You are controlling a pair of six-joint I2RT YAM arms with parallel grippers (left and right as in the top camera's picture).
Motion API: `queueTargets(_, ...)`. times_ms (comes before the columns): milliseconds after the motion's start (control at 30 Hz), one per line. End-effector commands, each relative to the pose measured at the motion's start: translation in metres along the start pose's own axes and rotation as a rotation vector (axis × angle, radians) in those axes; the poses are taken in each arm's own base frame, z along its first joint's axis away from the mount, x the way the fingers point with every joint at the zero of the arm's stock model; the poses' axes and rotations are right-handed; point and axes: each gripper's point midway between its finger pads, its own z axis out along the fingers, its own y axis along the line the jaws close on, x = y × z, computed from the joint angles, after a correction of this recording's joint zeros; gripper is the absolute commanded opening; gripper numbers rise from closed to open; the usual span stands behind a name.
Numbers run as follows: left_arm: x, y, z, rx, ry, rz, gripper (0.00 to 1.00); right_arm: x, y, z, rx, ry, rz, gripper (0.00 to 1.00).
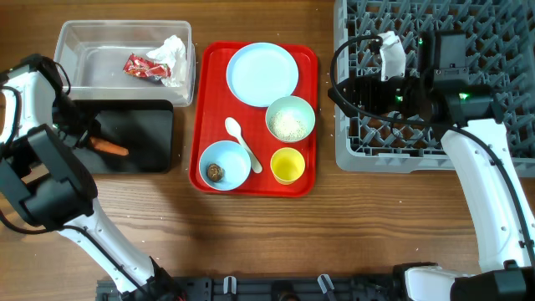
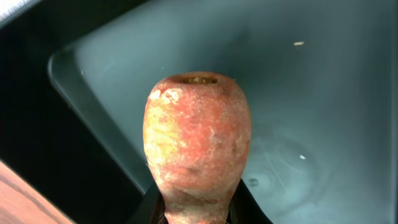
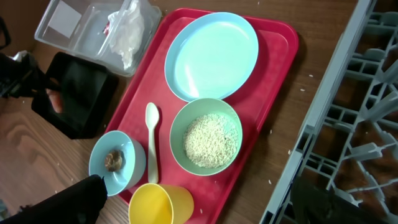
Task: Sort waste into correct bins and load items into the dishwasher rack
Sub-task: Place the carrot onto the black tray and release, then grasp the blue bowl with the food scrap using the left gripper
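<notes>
My left gripper (image 1: 88, 138) is shut on the thin end of the orange carrot (image 1: 111, 149), low over the black tray (image 1: 142, 125); the carrot fills the left wrist view (image 2: 198, 137). The clear tub (image 1: 84, 63) holds the red wrapper (image 1: 146, 67) and white napkin (image 1: 171, 52). My right gripper (image 1: 347, 90) is open and empty at the left edge of the grey rack (image 1: 468, 134). The right wrist view shows the blue plate (image 3: 211, 56), the green bowl with rice (image 3: 206, 140), the blue bowl with the brown lump (image 3: 115, 162), the yellow cup (image 3: 158, 204) and the spoon (image 3: 151, 143).
The dishes all sit on a flat red tray (image 1: 209, 109) in the middle of the wooden table, between the bins and the rack. A few rice grains lie on the wood beside the rack. The right arm's cables loop over the rack's left side.
</notes>
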Motion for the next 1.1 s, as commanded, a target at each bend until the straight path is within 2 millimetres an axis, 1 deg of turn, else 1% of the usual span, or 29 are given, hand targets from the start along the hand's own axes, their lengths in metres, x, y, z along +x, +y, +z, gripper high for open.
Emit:
queueTargets(0, -0.003, 0.006, -0.002, -0.014, -0.034, -0.154, 0.1, -0.005, 0.0, -0.001, -0.001, -0.007, 0.021, 0.98)
queueTargets(33, -0.003, 0.005, -0.002, -0.011, -0.036, -0.157, 0.39, -0.005, 0.0, -0.001, -0.001, -0.006, 0.022, 0.98)
queueTargets(100, -0.003, 0.004, -0.003, -0.007, -0.033, -0.157, 0.52, -0.004, 0.0, -0.001, -0.001, -0.003, 0.023, 0.98)
queueTargets(133, -0.001, 0.0, -0.004, 0.016, -0.017, -0.157, 0.76, -0.004, 0.0, -0.001, -0.001, -0.003, 0.023, 0.98)
queueTargets(167, -0.001, -0.005, -0.008, 0.042, -0.007, -0.151, 0.94, -0.004, 0.0, -0.001, -0.001, -0.003, 0.023, 0.98)
queueTargets(200, -0.002, -0.009, -0.017, 0.07, -0.005, -0.148, 0.99, -0.004, 0.0, -0.001, -0.001, -0.002, 0.024, 0.98)
queueTargets(233, -0.003, -0.014, -0.029, 0.101, -0.011, -0.135, 1.0, -0.004, 0.0, -0.001, -0.001, 0.0, 0.025, 0.98)
queueTargets(300, -0.009, -0.021, -0.066, 0.165, -0.067, -0.108, 1.0, -0.003, 0.0, -0.001, -0.001, 0.002, 0.027, 0.98)
queueTargets(367, -0.008, -0.026, -0.113, 0.244, -0.159, -0.046, 1.0, -0.003, 0.0, -0.001, -0.001, 0.002, 0.027, 0.98)
queueTargets(400, -0.001, -0.028, -0.145, 0.295, -0.224, -0.002, 1.0, -0.003, 0.0, -0.001, -0.001, 0.002, 0.027, 0.98)
queueTargets(433, 0.011, -0.027, -0.174, 0.342, -0.283, 0.039, 1.0, -0.003, 0.0, -0.001, -0.001, 0.002, 0.027, 0.98)
queueTargets(467, 0.027, -0.031, -0.198, 0.382, -0.333, 0.108, 1.0, -0.003, 0.0, -0.001, -0.001, 0.002, 0.027, 0.98)
queueTargets(500, 0.043, -0.037, -0.213, 0.404, -0.369, 0.194, 1.0, -0.003, 0.0, -0.001, -0.001, 0.002, 0.027, 0.98)
queueTargets(533, 0.063, -0.048, -0.223, 0.416, -0.396, 0.312, 1.0, -0.003, 0.0, 0.0, -0.001, 0.002, 0.027, 0.99)
queueTargets(567, 0.09, -0.065, -0.227, 0.417, -0.409, 0.465, 1.0, -0.003, 0.0, 0.0, -0.001, 0.002, 0.026, 0.99)
queueTargets(600, 0.11, -0.077, -0.226, 0.413, -0.409, 0.568, 1.0, -0.003, 0.0, 0.0, -0.001, 0.001, 0.026, 0.99)
queueTargets(633, 0.145, -0.098, -0.217, 0.397, -0.397, 0.745, 1.0, -0.004, 0.0, 0.0, -0.001, -0.001, 0.024, 1.0)
queueTargets(667, 0.181, -0.116, -0.205, 0.375, -0.377, 0.915, 1.0, -0.004, -0.001, 0.0, 0.0, -0.002, 0.024, 1.0)
queueTargets(733, 0.233, -0.137, -0.176, 0.321, -0.329, 1.166, 0.99, -0.004, 0.0, 0.0, -0.001, -0.002, 0.024, 1.0)
queueTargets(767, 0.256, -0.143, -0.159, 0.289, -0.295, 1.248, 0.98, -0.004, -0.001, 0.0, 0.0, -0.002, 0.024, 1.0)
queueTargets(833, 0.285, -0.146, -0.128, 0.228, -0.226, 1.328, 0.94, -0.004, -0.001, 0.0, 0.0, -0.001, 0.024, 1.0)
queueTargets(867, 0.296, -0.143, -0.115, 0.196, -0.185, 1.354, 0.9, -0.004, 0.0, -0.001, 0.0, 0.0, 0.025, 1.0)
queueTargets(900, 0.309, -0.138, -0.096, 0.154, -0.14, 1.387, 0.87, -0.003, -0.001, 0.0, 0.0, 0.002, 0.026, 1.0)
queueTargets(933, 0.318, -0.135, -0.082, 0.124, -0.108, 1.411, 0.86, -0.003, -0.001, 0.0, -0.001, 0.002, 0.026, 1.0)
queueTargets(1067, 0.343, -0.125, -0.047, 0.102, -0.027, 1.462, 0.83, -0.003, -0.001, 0.0, 0.0, 0.001, 0.026, 1.0)
